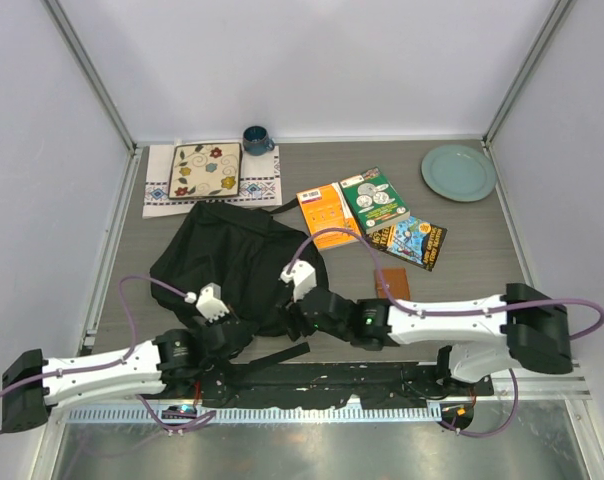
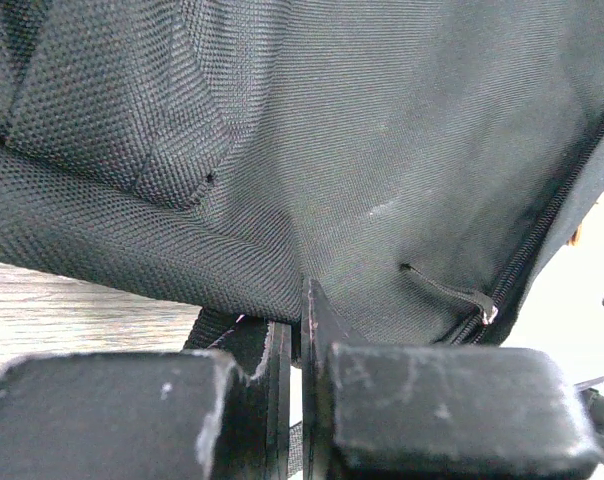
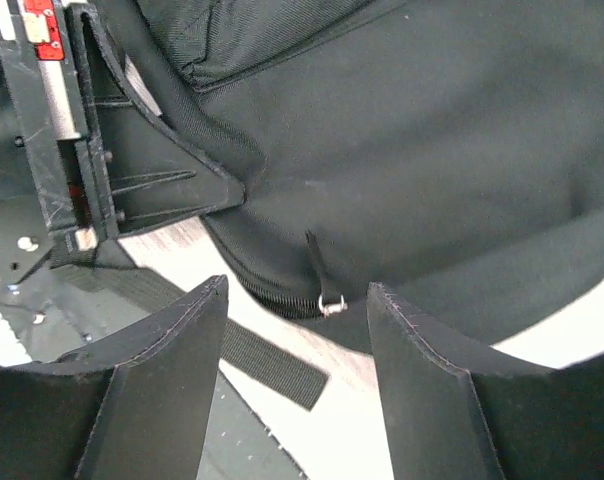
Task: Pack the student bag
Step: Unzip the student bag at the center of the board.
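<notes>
The backpack lies at 9 o'clock from table centre, its zip seemingly shut. The left gripper looks clamped on its near hem. The right gripper stands spread before the zipper pull. The books, at 2 o'clock from it, remain unpacked, so packing has barely begun.

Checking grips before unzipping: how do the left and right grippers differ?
The left gripper is shut, pinching the lower edge of the student bag; the right gripper is open and holds nothing. The right one's fingers straddle a zipper pull untouched; the left's meet on fabric. Both sit at the bag's near edge.
</notes>
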